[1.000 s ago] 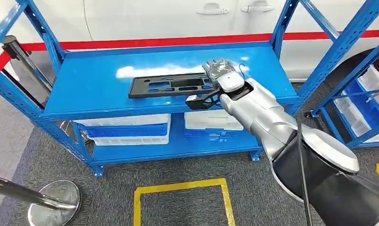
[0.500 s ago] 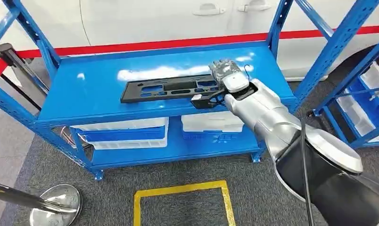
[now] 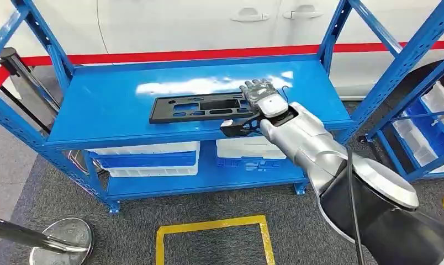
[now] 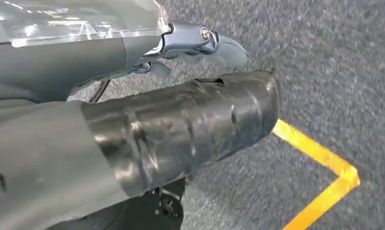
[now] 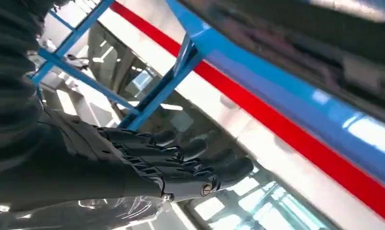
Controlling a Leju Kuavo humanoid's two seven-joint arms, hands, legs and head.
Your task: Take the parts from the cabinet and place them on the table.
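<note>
A long flat black plastic part with cut-outs lies on the top shelf of the blue rack. My right hand reaches over the shelf's front edge and sits at the part's right end, fingers stretched out flat. In the right wrist view those fingers are straight and apart with nothing between them, and the dark part is a blur on the blue shelf. My left hand hangs by my side above grey carpet, holding nothing.
White and blue bins stand on the rack's lower shelf. A second blue rack with bins stands at the right. A white car is behind. A stanchion base and yellow floor tape lie in front.
The whole picture has swayed slightly, so the camera moved. My right hand stays at the right end of the black part, which has not shifted on the shelf.
</note>
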